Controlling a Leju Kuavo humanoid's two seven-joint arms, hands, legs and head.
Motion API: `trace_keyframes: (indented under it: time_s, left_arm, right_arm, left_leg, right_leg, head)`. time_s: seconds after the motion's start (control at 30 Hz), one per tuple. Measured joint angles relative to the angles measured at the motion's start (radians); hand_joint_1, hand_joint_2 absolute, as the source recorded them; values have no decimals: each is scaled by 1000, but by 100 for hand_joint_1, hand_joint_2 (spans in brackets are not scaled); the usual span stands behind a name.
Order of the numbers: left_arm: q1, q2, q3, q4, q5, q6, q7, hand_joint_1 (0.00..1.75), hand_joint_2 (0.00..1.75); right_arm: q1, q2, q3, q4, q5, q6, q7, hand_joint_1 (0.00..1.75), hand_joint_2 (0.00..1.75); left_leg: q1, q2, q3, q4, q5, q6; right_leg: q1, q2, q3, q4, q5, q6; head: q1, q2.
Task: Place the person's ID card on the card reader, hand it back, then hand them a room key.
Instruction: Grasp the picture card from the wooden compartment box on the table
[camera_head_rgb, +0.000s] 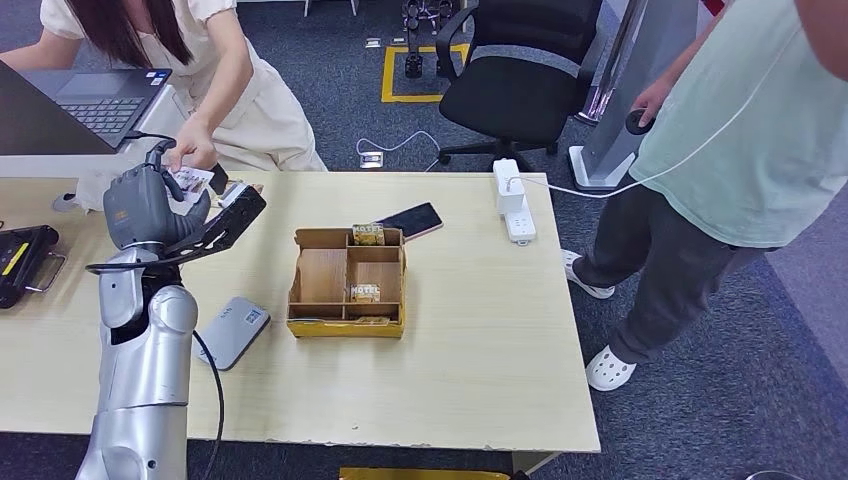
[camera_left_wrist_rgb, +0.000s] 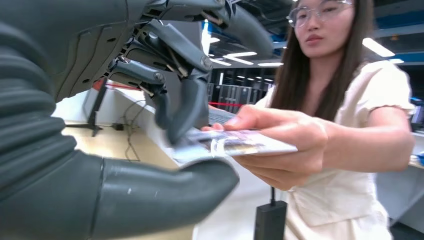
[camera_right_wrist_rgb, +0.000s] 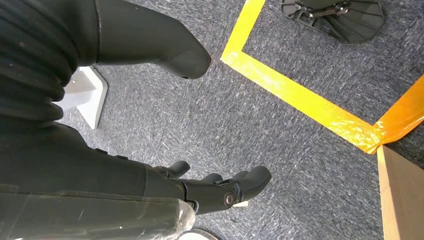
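Note:
My left hand (camera_head_rgb: 150, 207) is raised over the table's far left corner. It pinches the ID card (camera_head_rgb: 193, 180) between thumb and fingers. In the left wrist view the card (camera_left_wrist_rgb: 240, 143) lies flat between my thumb (camera_left_wrist_rgb: 165, 187) and a dark finger (camera_left_wrist_rgb: 186, 107). The seated person's hand (camera_left_wrist_rgb: 292, 145) holds its other end. The grey card reader (camera_head_rgb: 232, 332) lies on the table near my left arm. Room key cards (camera_head_rgb: 365, 292) stand in a wooden box (camera_head_rgb: 297, 285). My right hand (camera_right_wrist_rgb: 100, 165) hangs over the carpet with fingers (camera_right_wrist_rgb: 225, 189) apart, holding nothing.
A phone (camera_head_rgb: 410, 221) lies behind the box, and a white power strip (camera_head_rgb: 512, 197) with a cable lies at the far right of the table. A black device (camera_head_rgb: 25, 262) sits at the left edge. A second person (camera_head_rgb: 730, 150) stands to the right.

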Motion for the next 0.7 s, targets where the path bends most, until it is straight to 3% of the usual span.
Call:
trace_keyframes:
  time_s: [0.23, 0.53, 0.7]
  left_arm:
    - [3, 7, 0, 0, 43, -14, -28, 0, 175]
    - [26, 69, -9, 0, 224, -154, -131, 0, 175]
    - [55, 133, -52, 0, 343, -231, -202, 0, 175]
  right_arm:
    - [0, 0, 0, 0, 0, -6, -1, 0, 175]
    - [2, -1, 0, 2, -9, -7, -10, 0, 175]
    - [3, -4, 0, 3, -19, -7, -15, 0, 175]
  left_leg:
    - [0, 0, 0, 0, 0, 0]
    - [0, 1, 0, 0, 0, 0]
    - [0, 2, 0, 0, 0, 0]
  right_leg:
    - [0, 0, 0, 0, 0, 0]
    - [0, 1, -1, 0, 0, 0]
    - [0, 2, -1, 0, 0, 0]
  head:
    - [0, 0]
    - [0, 0]
    - [0, 0]
